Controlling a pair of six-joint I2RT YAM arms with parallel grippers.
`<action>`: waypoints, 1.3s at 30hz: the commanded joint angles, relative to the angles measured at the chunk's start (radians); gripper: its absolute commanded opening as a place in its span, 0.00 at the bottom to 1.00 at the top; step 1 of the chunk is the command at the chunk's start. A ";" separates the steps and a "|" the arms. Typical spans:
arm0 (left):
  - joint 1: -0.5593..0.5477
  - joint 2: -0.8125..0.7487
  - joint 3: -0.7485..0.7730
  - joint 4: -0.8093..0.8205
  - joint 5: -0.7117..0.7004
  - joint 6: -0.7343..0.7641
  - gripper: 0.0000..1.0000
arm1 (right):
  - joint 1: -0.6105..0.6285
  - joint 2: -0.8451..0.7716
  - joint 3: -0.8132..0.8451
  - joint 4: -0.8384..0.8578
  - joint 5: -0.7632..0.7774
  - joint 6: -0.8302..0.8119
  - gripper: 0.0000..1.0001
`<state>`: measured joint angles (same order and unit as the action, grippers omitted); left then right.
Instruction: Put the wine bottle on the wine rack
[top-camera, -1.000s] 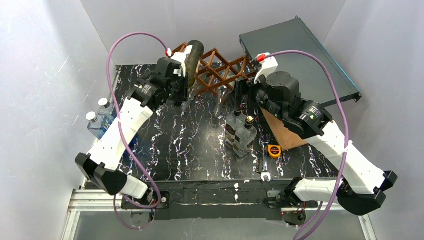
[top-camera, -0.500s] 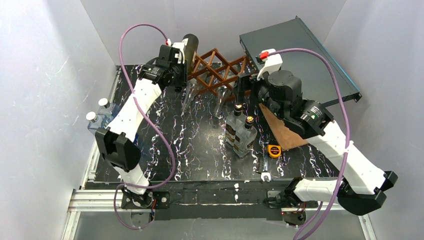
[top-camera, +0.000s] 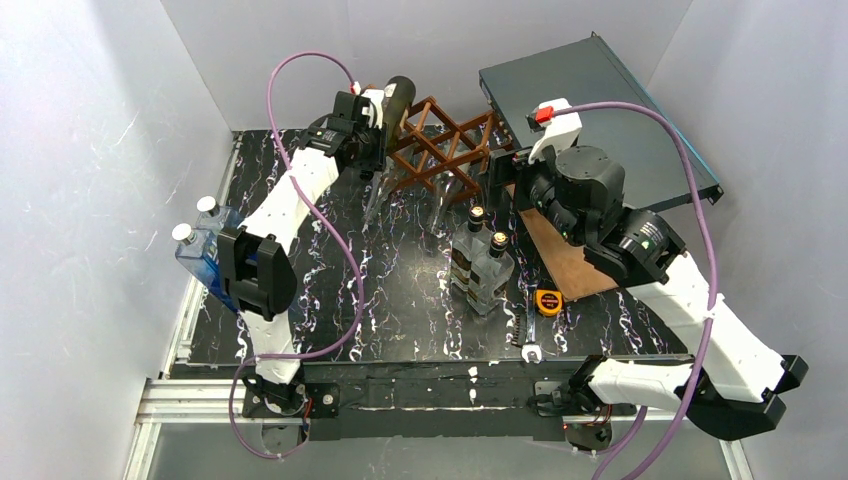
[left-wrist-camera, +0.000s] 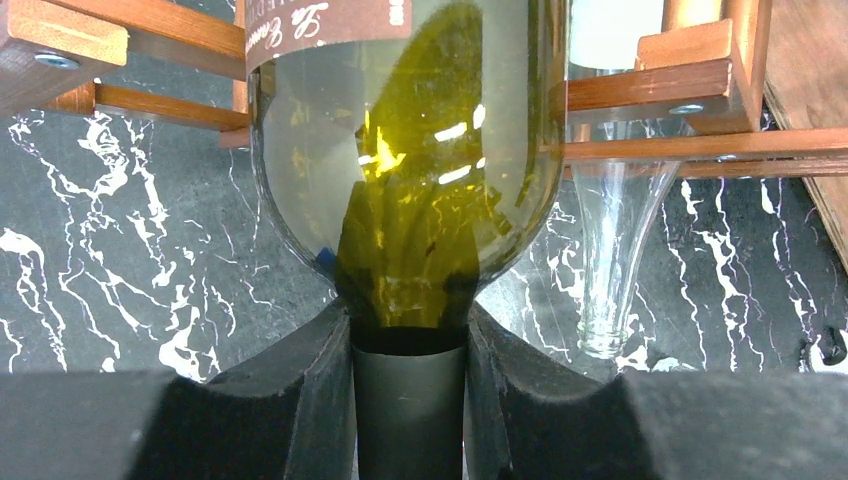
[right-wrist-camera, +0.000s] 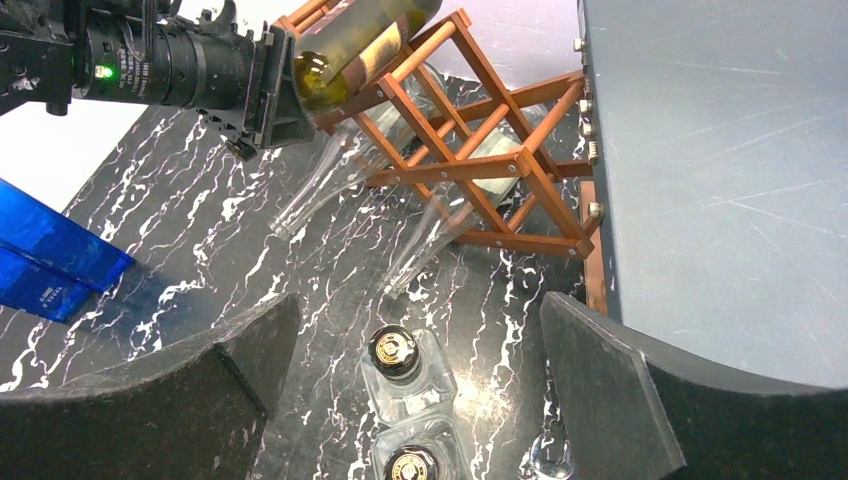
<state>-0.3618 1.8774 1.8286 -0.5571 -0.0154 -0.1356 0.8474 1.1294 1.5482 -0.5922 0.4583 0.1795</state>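
The wine bottle (left-wrist-camera: 400, 180) is olive-green glass with a brown label, and its body lies among the upper-left bars of the wine rack (left-wrist-camera: 680, 90). My left gripper (left-wrist-camera: 410, 400) is shut on the bottle's dark foil neck. From above, the bottle (top-camera: 399, 93) lies at the left end of the reddish-brown rack (top-camera: 445, 150), with the left gripper (top-camera: 370, 145) just in front of it. In the right wrist view the bottle (right-wrist-camera: 350, 45) rests slanted on the rack (right-wrist-camera: 470, 170). My right gripper (right-wrist-camera: 410, 390) hangs open above two square glass bottles, holding nothing.
Two clear glass bottles (top-camera: 440, 205) lie in lower rack slots, necks forward. Square gold-capped bottles (top-camera: 482, 262) stand mid-table. A dark grey panel (top-camera: 600, 110) leans at the back right, beside a brown board (top-camera: 565, 260). There are also a tape measure (top-camera: 547, 300) to the right of the square bottles and blue bottles (top-camera: 203, 240) on the left.
The left arm has stretched back and to the right, carrying the wine bottle onto the rack's left end. The right arm has drawn slightly right, still open.
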 joint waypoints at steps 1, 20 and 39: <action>0.003 -0.006 0.111 -0.053 0.004 0.042 0.01 | 0.005 -0.031 -0.006 0.059 0.010 -0.024 1.00; 0.004 -0.138 0.147 -0.237 -0.006 0.006 0.98 | 0.005 0.006 0.047 -0.060 -0.048 0.022 1.00; -0.094 -0.831 -0.539 -0.214 0.463 -0.384 0.98 | 0.005 0.145 0.220 -0.372 -0.152 0.110 1.00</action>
<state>-0.3920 1.1278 1.3579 -0.7650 0.3691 -0.4297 0.8474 1.2457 1.7111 -0.9123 0.3103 0.3107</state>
